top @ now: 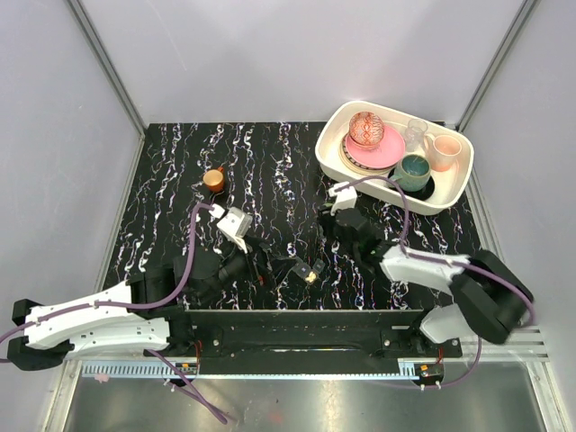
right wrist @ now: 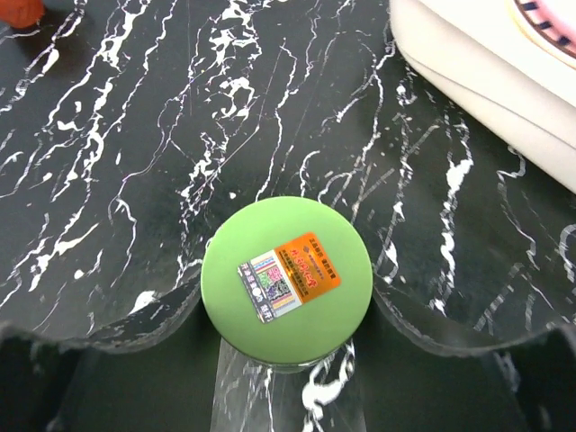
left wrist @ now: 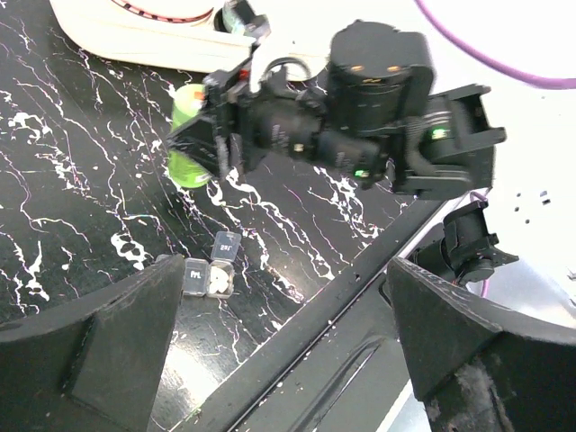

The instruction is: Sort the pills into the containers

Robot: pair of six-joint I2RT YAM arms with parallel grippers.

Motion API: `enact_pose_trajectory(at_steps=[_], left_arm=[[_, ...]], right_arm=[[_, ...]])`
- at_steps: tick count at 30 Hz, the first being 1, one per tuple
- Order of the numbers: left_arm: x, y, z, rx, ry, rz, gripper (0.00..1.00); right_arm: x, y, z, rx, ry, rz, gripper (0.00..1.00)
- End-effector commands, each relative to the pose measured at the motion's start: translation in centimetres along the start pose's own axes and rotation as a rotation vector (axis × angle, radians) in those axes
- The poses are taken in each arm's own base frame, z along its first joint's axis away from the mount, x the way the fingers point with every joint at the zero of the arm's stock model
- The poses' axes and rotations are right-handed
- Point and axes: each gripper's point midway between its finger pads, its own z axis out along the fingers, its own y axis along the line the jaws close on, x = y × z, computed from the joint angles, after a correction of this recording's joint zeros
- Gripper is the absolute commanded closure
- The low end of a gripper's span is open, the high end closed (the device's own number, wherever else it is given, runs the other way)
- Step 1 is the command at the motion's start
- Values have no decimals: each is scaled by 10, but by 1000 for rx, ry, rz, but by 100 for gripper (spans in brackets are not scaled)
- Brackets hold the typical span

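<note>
The containers (left wrist: 207, 275) are a small dark pill box lying on the black marble table. One lid stands open over white pills (left wrist: 219, 283). From above the box (top: 301, 269) lies between the two arms. My left gripper (left wrist: 283, 297) hangs open over the table top, and the box sits just inside its left finger (left wrist: 99, 342). My right gripper (right wrist: 286, 310) is shut on a green bottle (right wrist: 286, 279), whose round face with a sticker points at the camera. The left wrist view shows that bottle (left wrist: 187, 135) low over the table.
A small orange cup (top: 214, 179) stands at the back left of the table. A white tray (top: 334, 162) with plates, bowls and cups fills the back right corner. The black mounting rail (top: 297, 322) runs along the near edge.
</note>
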Motion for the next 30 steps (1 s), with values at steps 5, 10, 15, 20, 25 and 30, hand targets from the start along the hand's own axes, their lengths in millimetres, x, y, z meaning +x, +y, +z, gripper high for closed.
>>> enact_pose_trajectory(at_steps=[5,10,15,20,25,30], left_arm=[[-13,-1,-4,-1,-47,-51,1],[-14,1,-8,-1,-57,-63,1],[-12,4,-6,-12,-55,-58,1],[-8,5,-4,-22,-40,-51,1],[-5,7,-4,-28,-37,-54,1],[-3,7,-2,-29,-35,-53,1]], right_arm=[[-45,32,69,-39,-168,-26,100],[-45,25,89,26,-220,-54,100],[-38,22,103,59,-232,-66,96],[-20,23,106,52,-190,-51,71],[-14,20,97,47,-174,-20,45],[-23,24,87,16,-159,-23,18]])
